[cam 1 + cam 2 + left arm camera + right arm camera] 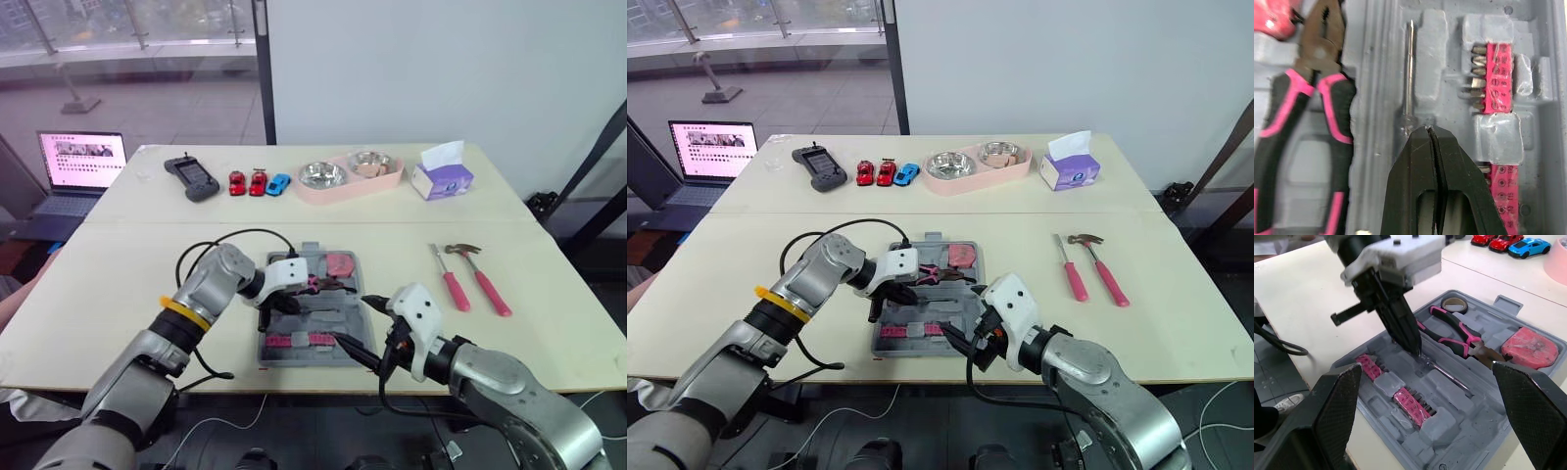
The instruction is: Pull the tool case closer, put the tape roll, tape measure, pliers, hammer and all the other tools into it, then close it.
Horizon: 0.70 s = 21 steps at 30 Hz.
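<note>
Pale desk (98,284). One open grey moulded plastic tool case (1469,440) sits near the front edge, between both arms.

Still out on the desk, right of the case:
- one pink-handled hammer (487,284)
- one slimmer pink-handled tool (451,286)

They lie side by side with their long axes running away from the robot. The right arm is clearly nearer.

Already in the case:
- one pair of pink-and-black pliers (1452,333)
- one pink tape measure (1529,347)
- one tape roll (1454,305)
- two pink bit strips (1410,406)
- one thin metal driver (1410,73)

Left gripper (1429,131): fingers pressed shut, nothing visible between them, tips on the driver's handle end. Right gripper (364,326): fingers spread wide at the case's near right corner, holding nothing. Likely next move is right, to the hammer.
</note>
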Available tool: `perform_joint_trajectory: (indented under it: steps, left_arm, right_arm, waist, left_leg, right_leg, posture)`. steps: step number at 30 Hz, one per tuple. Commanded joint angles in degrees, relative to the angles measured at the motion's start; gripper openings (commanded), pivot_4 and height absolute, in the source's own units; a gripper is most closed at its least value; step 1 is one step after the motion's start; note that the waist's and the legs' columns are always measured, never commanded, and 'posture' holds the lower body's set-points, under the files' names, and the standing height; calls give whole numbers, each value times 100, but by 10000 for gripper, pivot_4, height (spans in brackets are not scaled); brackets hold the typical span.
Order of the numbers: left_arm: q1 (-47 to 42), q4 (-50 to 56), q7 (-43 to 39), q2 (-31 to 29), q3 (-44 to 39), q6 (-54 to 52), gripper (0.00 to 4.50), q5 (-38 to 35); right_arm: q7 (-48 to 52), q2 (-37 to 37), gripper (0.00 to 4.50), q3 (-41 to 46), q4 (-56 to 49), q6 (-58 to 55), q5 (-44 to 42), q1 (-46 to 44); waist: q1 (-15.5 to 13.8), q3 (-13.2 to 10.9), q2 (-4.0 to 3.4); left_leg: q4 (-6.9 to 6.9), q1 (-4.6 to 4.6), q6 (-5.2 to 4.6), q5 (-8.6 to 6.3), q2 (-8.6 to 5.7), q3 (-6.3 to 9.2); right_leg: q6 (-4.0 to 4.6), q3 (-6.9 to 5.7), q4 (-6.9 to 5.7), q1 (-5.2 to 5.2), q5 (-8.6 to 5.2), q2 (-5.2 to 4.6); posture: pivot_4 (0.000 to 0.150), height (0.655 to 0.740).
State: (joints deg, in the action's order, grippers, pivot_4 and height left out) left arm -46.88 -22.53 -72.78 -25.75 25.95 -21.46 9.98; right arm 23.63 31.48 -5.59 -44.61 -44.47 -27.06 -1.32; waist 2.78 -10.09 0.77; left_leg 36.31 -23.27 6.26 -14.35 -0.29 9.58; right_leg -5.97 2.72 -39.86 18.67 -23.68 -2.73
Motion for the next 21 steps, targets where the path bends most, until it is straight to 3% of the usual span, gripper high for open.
perform_joint_trajectory:
  steps: [1,21]
  left_arm:
    - [3,-85,239,4,-104,275,316,-19]
    - [261,-967,897,148,299,1022,316,464]
  right_arm:
    - [49,37,45000,102,-172,90,-4,-46]
    - [77,145,45000,223,-223,16,-54,21]
  waist:
    - [-6,0,0]
    - [-20,12,-5]
  left_leg:
    - [0,0,0,0,0,0]
    - [-5,45,-26,-14,0,-4]
  right_leg:
    - [0,0,0,0,0,0]
    - [0,5,0,-38,0,-1]
  posture:
    - [1500,7400]
    - [1500,7400]
